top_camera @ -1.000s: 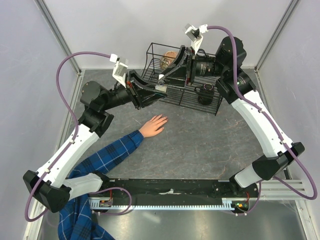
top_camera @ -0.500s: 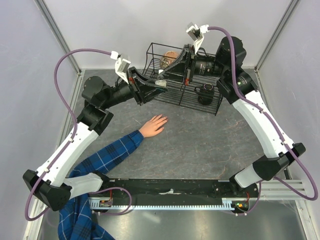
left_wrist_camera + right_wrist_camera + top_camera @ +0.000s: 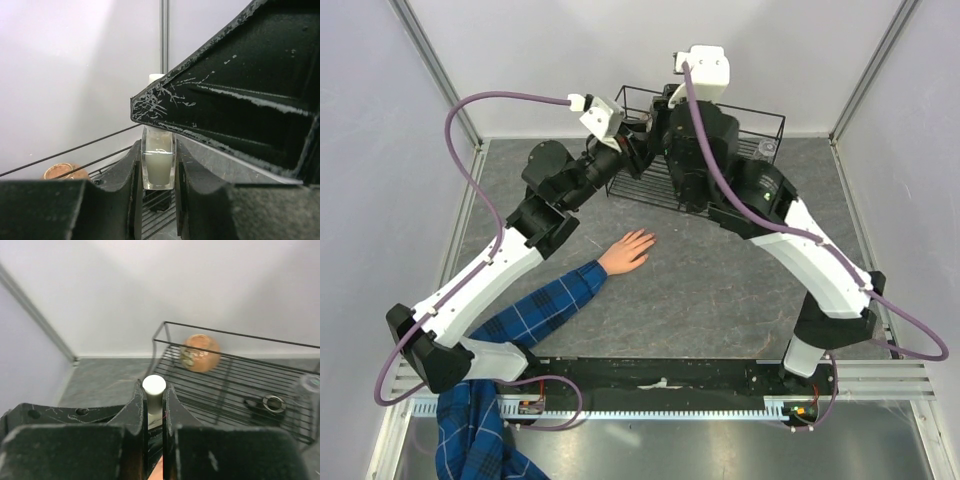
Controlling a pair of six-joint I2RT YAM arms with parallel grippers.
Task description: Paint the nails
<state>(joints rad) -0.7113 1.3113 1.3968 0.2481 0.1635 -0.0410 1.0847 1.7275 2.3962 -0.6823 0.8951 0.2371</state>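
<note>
Nails [image 3: 648,238]: tiny, stiff, on likely light, easily nudged hand [image 3: 626,252] lying near wire rack [image 3: 772,122]. You brush, never grip. Left gripper [image 3: 159,156] pinches bottle [image 3: 159,172]; right gripper [image 3: 153,401] pinches cap [image 3: 154,385].

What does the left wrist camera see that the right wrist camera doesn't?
Only the left wrist view: the clear bottle with pale liquid inside, squeezed in the left pincer.
Only the right wrist view: a black ring-shaped thing and a clear glass on the rack, plus the right pincer seen from its own side, shut on the white cap.
Both: the white cap, the wire rack and the round orange thing.
</note>
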